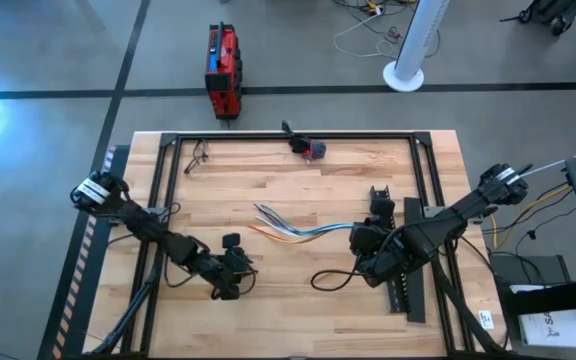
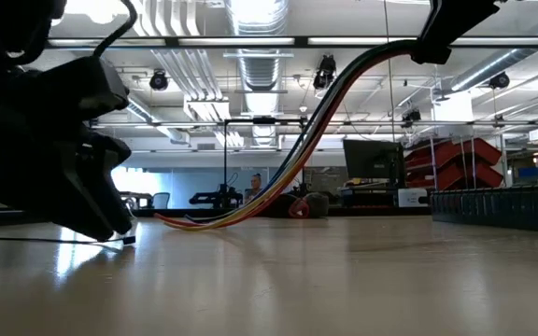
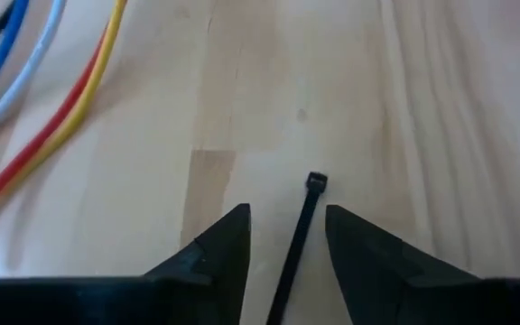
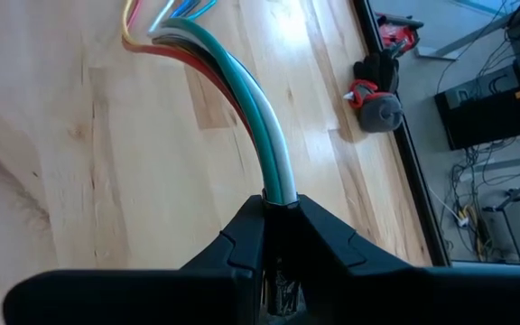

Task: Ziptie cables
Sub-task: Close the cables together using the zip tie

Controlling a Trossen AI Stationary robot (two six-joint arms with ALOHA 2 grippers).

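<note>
Soft, light cables (image 4: 242, 99) droop from my right gripper (image 4: 278, 209), clamped on one end mid-table; best held there. My left gripper (image 3: 287, 236), part-open near the middle of the table, straddles the ziptie (image 3: 303, 217).

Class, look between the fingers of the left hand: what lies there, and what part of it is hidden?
A black zip tie lies on the wooden table between the open fingers of the left hand, head pointing away. Its tail is hidden beneath the hand.
</note>
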